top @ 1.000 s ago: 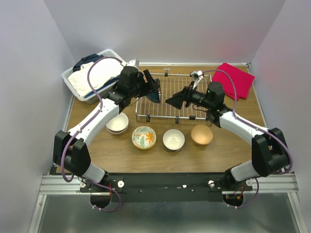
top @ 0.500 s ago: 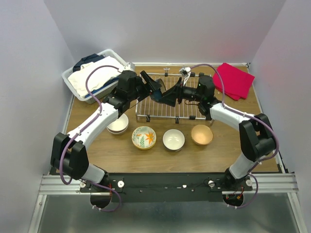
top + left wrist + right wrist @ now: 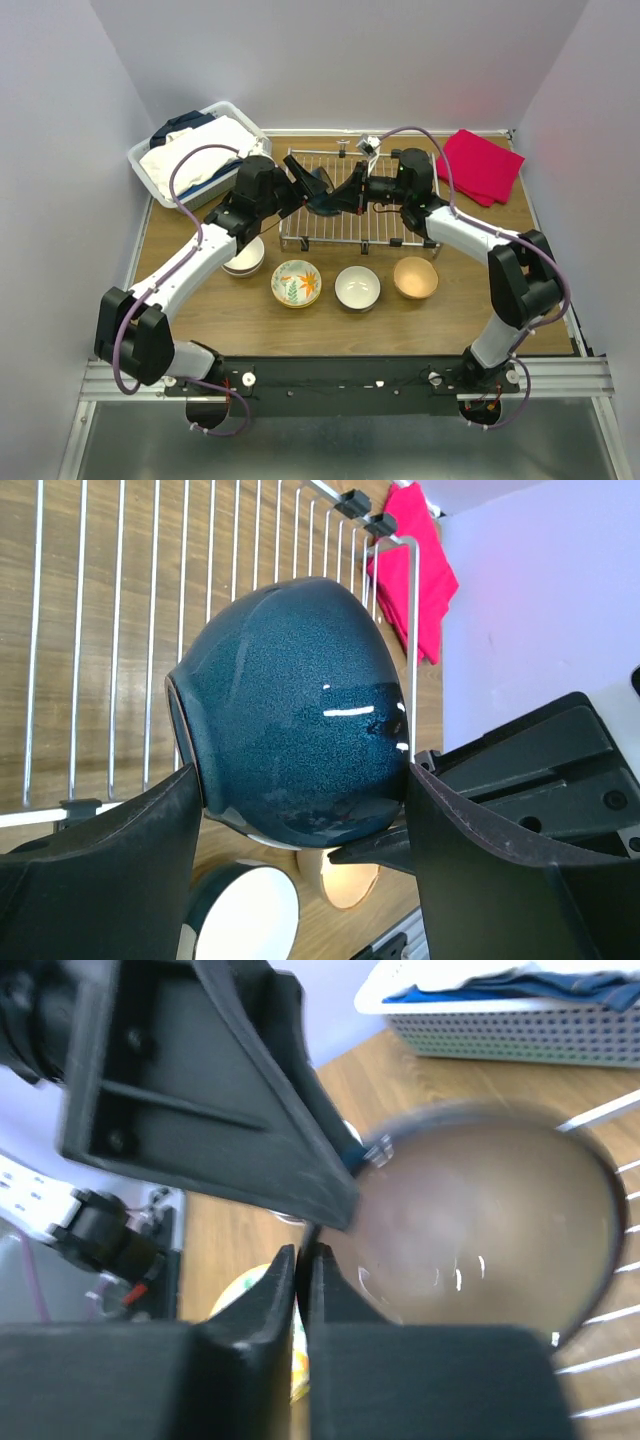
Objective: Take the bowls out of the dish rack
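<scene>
A teal bowl [image 3: 326, 202] is held on its side over the left part of the dish rack [image 3: 385, 228]. In the left wrist view the teal bowl [image 3: 290, 730] fills the space between the two fingers of my left gripper [image 3: 300, 780], which press on its sides. My right gripper [image 3: 352, 196] comes in from the right. In the right wrist view my right gripper [image 3: 302, 1260] is pinched on the bowl's rim, and the bowl's brownish inside [image 3: 490, 1230] faces the camera.
Unloaded bowls stand in a row on the table in front of the rack: a white stack [image 3: 242, 255], a floral bowl [image 3: 296, 283], a white bowl [image 3: 357, 288], a beige bowl [image 3: 415, 278]. A white basket of laundry [image 3: 190, 150] sits back left, a red cloth [image 3: 480, 165] back right.
My right gripper has swung left across the rack to the bowl in my left gripper and shut on its rim. The left arm has shifted slightly toward the front with the bowl.
</scene>
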`<action>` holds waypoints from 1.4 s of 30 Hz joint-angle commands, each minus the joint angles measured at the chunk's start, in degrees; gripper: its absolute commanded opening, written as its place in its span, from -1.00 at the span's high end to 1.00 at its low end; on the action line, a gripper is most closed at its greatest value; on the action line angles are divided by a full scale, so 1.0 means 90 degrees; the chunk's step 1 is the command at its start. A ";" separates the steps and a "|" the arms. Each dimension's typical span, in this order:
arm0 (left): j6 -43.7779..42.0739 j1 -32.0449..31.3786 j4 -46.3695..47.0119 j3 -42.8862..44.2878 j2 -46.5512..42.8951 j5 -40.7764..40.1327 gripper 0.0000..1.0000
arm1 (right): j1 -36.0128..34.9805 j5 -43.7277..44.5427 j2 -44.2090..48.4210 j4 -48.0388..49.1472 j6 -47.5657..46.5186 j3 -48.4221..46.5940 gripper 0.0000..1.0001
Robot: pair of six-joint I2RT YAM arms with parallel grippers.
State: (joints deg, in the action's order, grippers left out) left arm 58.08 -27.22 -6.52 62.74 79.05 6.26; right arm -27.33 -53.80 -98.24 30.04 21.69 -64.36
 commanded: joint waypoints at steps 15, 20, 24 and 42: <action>-0.2214 -0.0012 0.0316 -0.0047 -0.1886 -0.0284 -0.98 | -0.0166 0.0831 0.1588 -0.4166 -0.2341 -0.0466 0.99; -0.3259 -0.0012 -0.0154 -0.0456 -0.2775 -0.0647 -0.98 | -0.0487 0.1454 0.1911 -0.5298 -0.2839 -0.0593 0.99; -0.4254 -0.0003 -0.0524 -0.1032 -0.3780 -0.1397 -0.98 | -0.1005 0.2226 0.2194 -0.5876 -0.3045 -0.0632 0.99; -0.4882 -0.0003 -0.1521 -0.2791 -0.6410 -0.4162 -0.98 | -0.3994 0.6660 0.2420 -0.6980 -0.2547 -0.0105 0.99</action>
State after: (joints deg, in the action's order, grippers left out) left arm 15.55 -27.44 -19.22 39.40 22.98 -24.97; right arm -59.96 -5.37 -76.27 -32.18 -2.07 -66.26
